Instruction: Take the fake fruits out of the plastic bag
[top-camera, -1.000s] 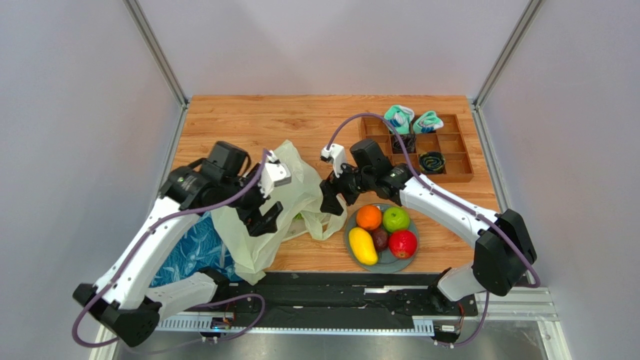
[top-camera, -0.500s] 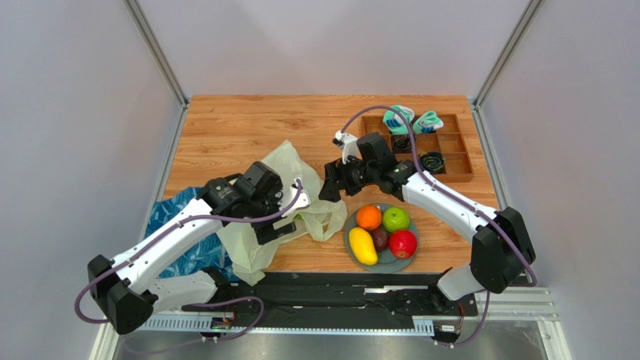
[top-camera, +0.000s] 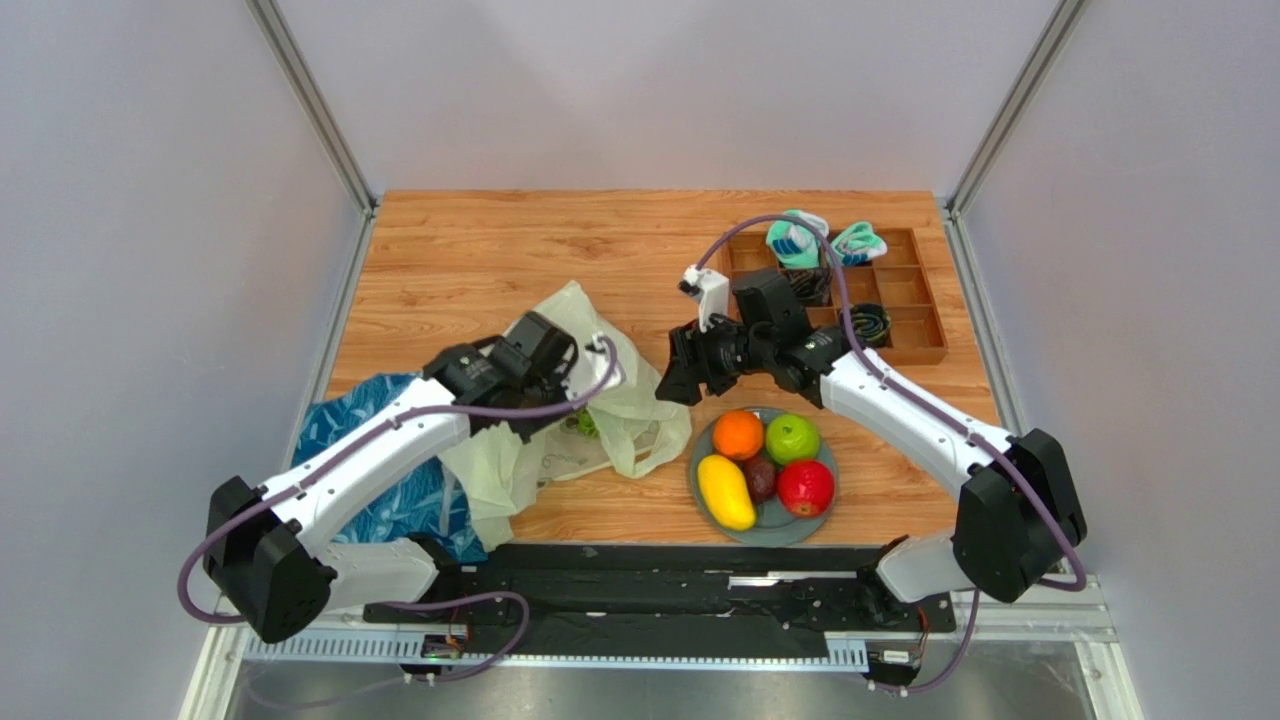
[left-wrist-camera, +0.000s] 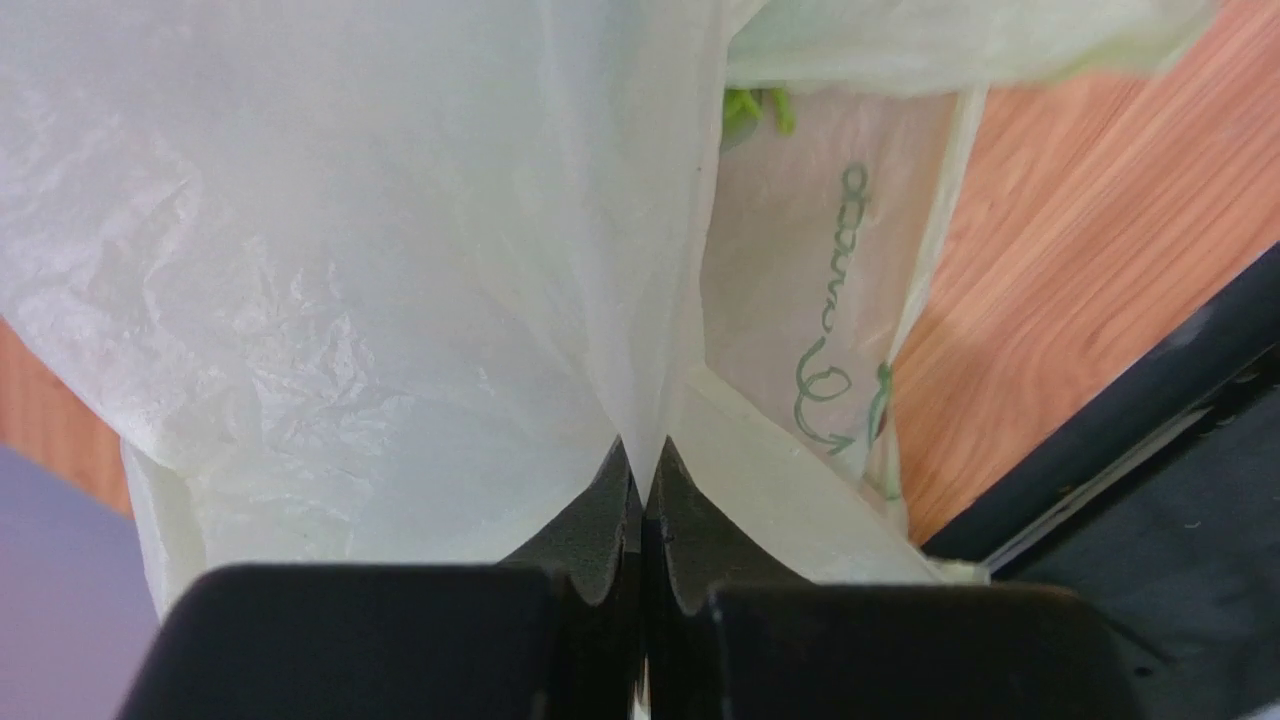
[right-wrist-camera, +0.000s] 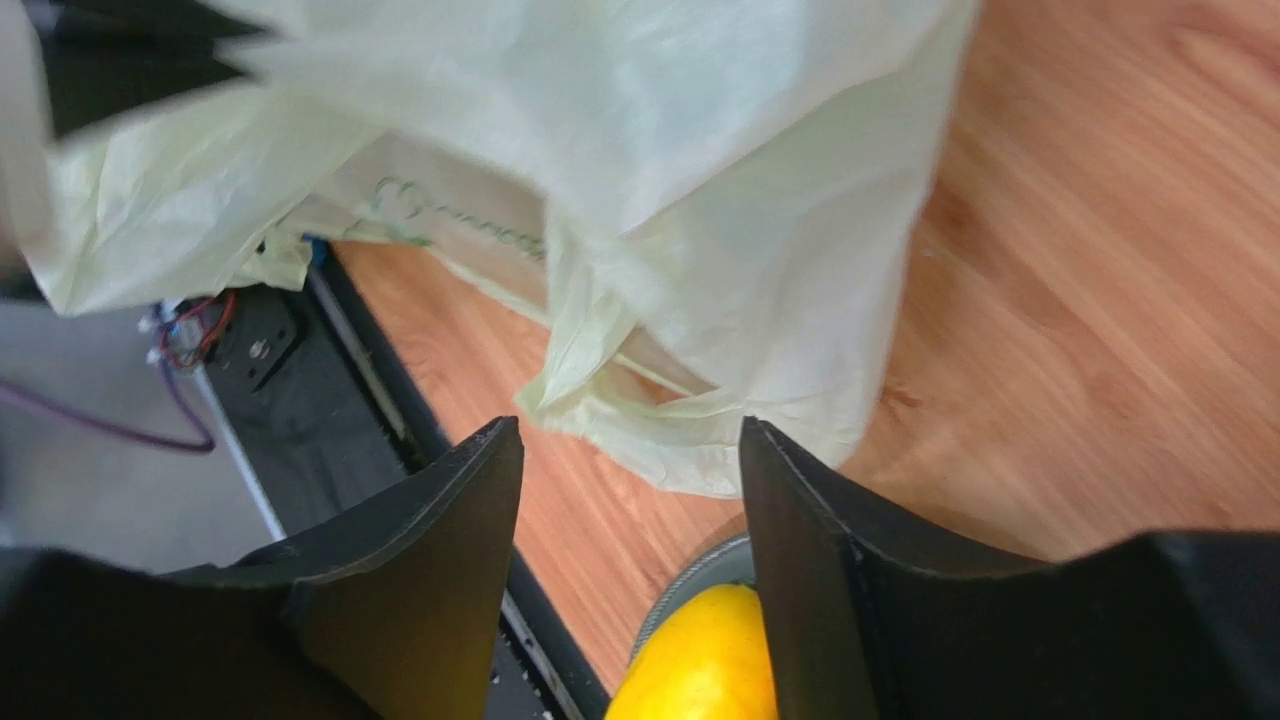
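The pale yellow-green plastic bag (top-camera: 609, 393) lies crumpled left of centre on the table. My left gripper (left-wrist-camera: 643, 468) is shut on a fold of the plastic bag (left-wrist-camera: 451, 270); from above the left gripper (top-camera: 559, 408) is at the bag's near left side. Something green (top-camera: 583, 425) shows through the film inside. My right gripper (top-camera: 672, 383) hangs open just right of the bag, holding nothing. In the right wrist view the right gripper (right-wrist-camera: 631, 438) frames the bag's handle (right-wrist-camera: 661, 435). An orange (top-camera: 738, 434), green apple (top-camera: 792, 438), red apple (top-camera: 806, 488), yellow mango (top-camera: 726, 492) and a dark fruit (top-camera: 760, 477) lie on a grey plate (top-camera: 700, 461).
A blue leaf-patterned bag (top-camera: 376, 480) lies under my left arm. A wooden divided tray (top-camera: 905, 312) at the back right holds rolled teal-and-white socks (top-camera: 800, 234) and dark cables. A black rail (top-camera: 676, 563) runs along the table's near edge.
My left arm swung down onto the bag and its jaws closed on the film. My right gripper drifted slightly right and its jaws narrowed a little.
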